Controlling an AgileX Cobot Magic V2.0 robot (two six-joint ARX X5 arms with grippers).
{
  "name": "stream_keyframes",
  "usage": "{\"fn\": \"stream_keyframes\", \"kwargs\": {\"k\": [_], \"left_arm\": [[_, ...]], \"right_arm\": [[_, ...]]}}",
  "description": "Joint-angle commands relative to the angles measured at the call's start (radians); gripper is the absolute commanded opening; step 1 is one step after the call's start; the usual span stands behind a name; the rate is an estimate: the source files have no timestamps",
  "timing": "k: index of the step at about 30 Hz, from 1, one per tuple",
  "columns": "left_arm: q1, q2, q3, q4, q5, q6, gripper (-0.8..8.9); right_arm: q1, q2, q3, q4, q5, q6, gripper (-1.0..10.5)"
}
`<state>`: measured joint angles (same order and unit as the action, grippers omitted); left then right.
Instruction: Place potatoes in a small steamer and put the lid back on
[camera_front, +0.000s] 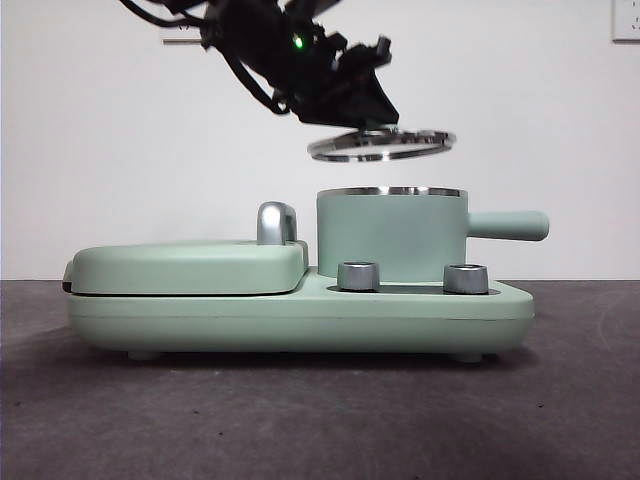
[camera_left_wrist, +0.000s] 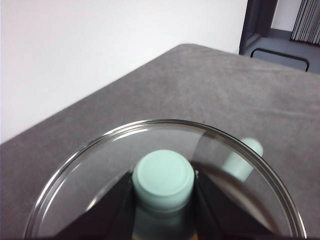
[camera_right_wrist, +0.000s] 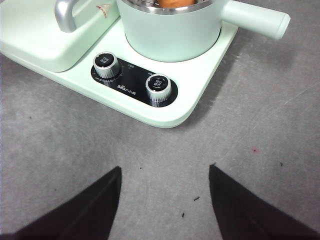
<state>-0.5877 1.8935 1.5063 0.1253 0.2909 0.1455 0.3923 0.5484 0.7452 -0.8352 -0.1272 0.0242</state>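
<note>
The left gripper (camera_left_wrist: 163, 192), jaws pinching the knob, holds the lid (camera_front: 381, 144) tilted above the small steamer (camera_front: 390, 235) for lowering over the potato (camera_right_wrist: 176, 3); the right gripper (camera_right_wrist: 165, 200) waits, jaws spread.

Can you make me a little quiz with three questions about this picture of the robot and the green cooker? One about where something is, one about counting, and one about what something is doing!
1. Where is the lid?
A. On the table
B. In the air above the small steamer
C. On the flat griddle

2. How many round silver dials sit on the cooker's front?
A. One
B. Two
C. Four

3. What is the left gripper doing?
A. Clamping the lid's knob
B. Hanging open with nothing in it
C. Holding the potato

Answers:
1 B, the front view shows a gap between the lid and the pot's rim.
2 B, the right wrist view shows two dials side by side.
3 A, the left wrist view shows both jaws pressed against the green knob.
</note>
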Motion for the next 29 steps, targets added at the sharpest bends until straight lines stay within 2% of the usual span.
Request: {"fn": "stream_keyframes", "kwargs": {"k": [1, 29], "left_arm": [[-0.015, 0.031, 0.037, 0.031, 0.003, 0.042, 0.08], [-0.028, 0.090, 0.037, 0.004, 0.005, 0.064, 0.06]], "right_arm": [[0.005, 0.005, 0.006, 0.004, 0.005, -0.007, 2.7], [0.005, 0.005, 0.006, 0.004, 0.028, -0.014, 2.7]]}}
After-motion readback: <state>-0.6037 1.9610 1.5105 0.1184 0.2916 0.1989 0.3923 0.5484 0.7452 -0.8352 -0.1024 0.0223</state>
